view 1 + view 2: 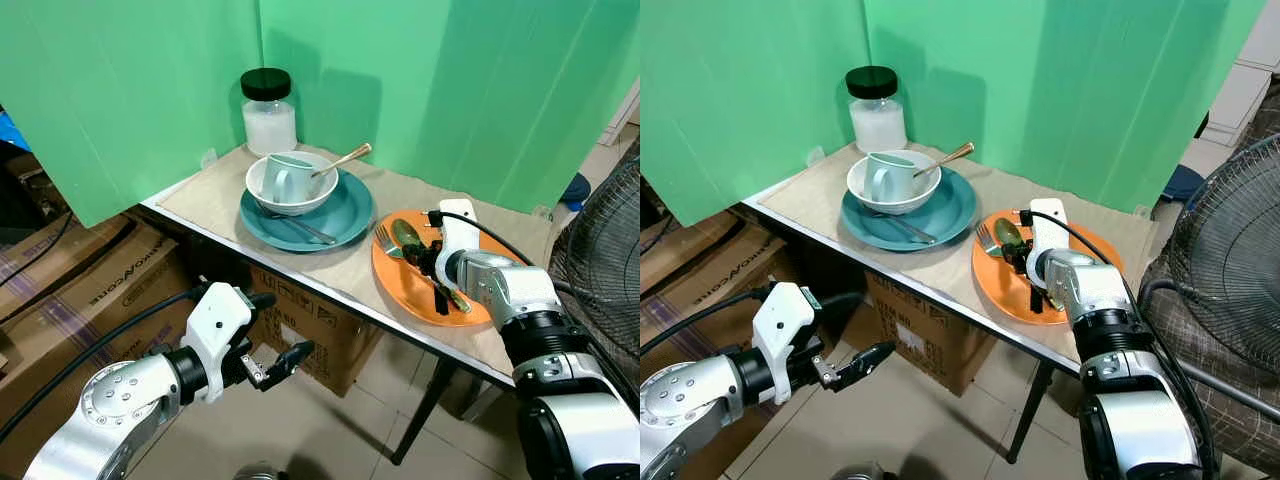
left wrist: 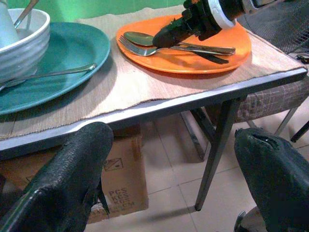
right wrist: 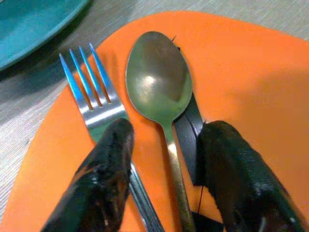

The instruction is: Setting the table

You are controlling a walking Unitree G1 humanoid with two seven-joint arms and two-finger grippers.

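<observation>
A: Where do the fork and spoon lie, taking the round orange plate (image 1: 470,300) as the mark?

B: Both are on it. The silver metal fork (image 3: 91,89) and the silver metal spoon (image 3: 158,79) lie side by side, long axes parallel, tines and bowl pointing toward the round teal plate (image 1: 345,215), handles running back under the right gripper (image 3: 166,169). A flat black strip (image 3: 189,128) lies under the spoon's neck (what it is, I cannot tell).

A: And the right gripper's fingers?

B: Apart, down at the plate. One black finger (image 3: 104,169) sits on the fork's handle, the other on the far side of the spoon's handle, so the spoon's neck is between them and not yet pinched.

A: The left gripper (image 1: 275,345)?

B: Spread wide, held higher than the table top (image 2: 159,106), out in front of the orange plate, above the tiled floor (image 2: 164,193).

A: Edges and room?

B: The orange plate sits near the table's front edge on a beige woven mat (image 1: 330,268). Bare mat lies between it and the teal plate, which carries a white bowl (image 1: 290,190) holding a pale mug (image 1: 285,178) and a gold-handled utensil (image 1: 345,158). A black-lidded glass jar (image 1: 268,110) stands behind that, against the green backdrop (image 1: 450,80).
</observation>
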